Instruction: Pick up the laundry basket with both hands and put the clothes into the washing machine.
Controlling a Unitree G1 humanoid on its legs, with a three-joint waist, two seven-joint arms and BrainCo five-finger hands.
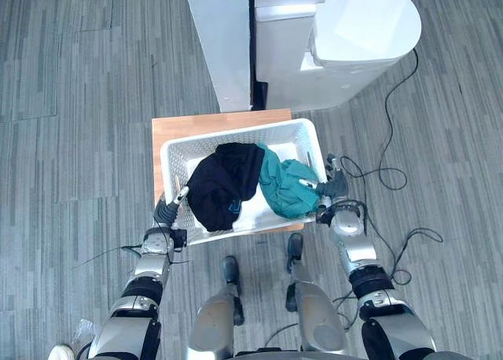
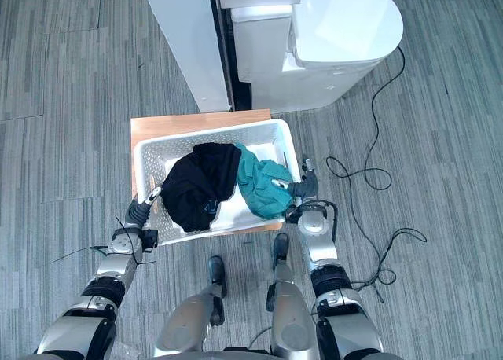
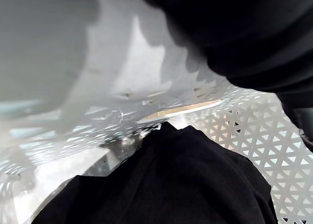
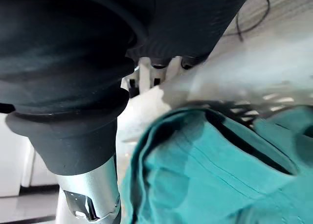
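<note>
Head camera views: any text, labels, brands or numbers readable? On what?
No text can be read.
Black cloth garment in the white perforated plastic laundry basket: small pale blue mark near its edge, too small to read.
White rounded washing machine: no legible marking.

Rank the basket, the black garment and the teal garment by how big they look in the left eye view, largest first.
1. Basket: clearly the largest; both garments lie inside it.
2. Black garment.
3. Teal garment: somewhat smaller than the black one. Both are bunched up, so this ranks only what shows.
</note>
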